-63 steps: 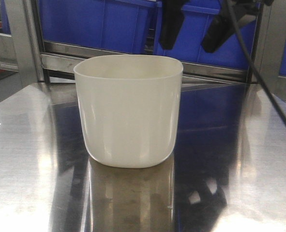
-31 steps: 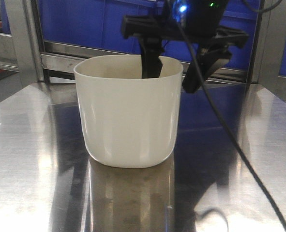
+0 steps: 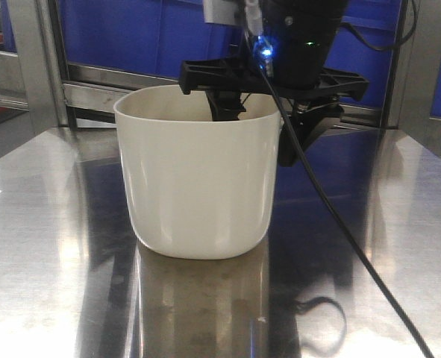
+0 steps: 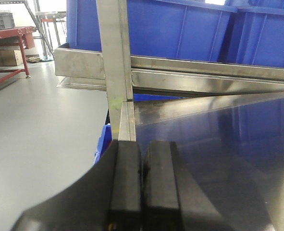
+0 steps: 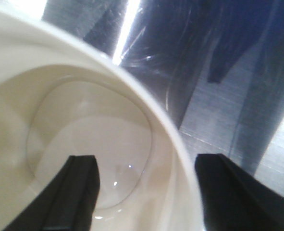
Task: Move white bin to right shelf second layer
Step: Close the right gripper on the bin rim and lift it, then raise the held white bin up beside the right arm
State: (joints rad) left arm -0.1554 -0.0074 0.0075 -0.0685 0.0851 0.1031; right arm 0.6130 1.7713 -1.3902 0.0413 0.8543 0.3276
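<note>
Since half a second ago, the black right gripper (image 3: 259, 130) has been lowered over the glossy cream-white plastic bin (image 3: 198, 179). Its right wall is straddled by spread fingers. The bin is stood upright, mouth upward, on the shiny steel table (image 3: 48, 224). The left gripper (image 4: 142, 183) is seen with fingers pressed together.

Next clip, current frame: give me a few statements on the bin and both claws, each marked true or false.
1. The white bin stands upright on the steel table. True.
2. The right claw is shut above the bin. False: it is open, one finger inside the wall, one outside.
3. The left claw is shut. True.
4. The bin holds blue parts. False: its inside shows empty.
</note>
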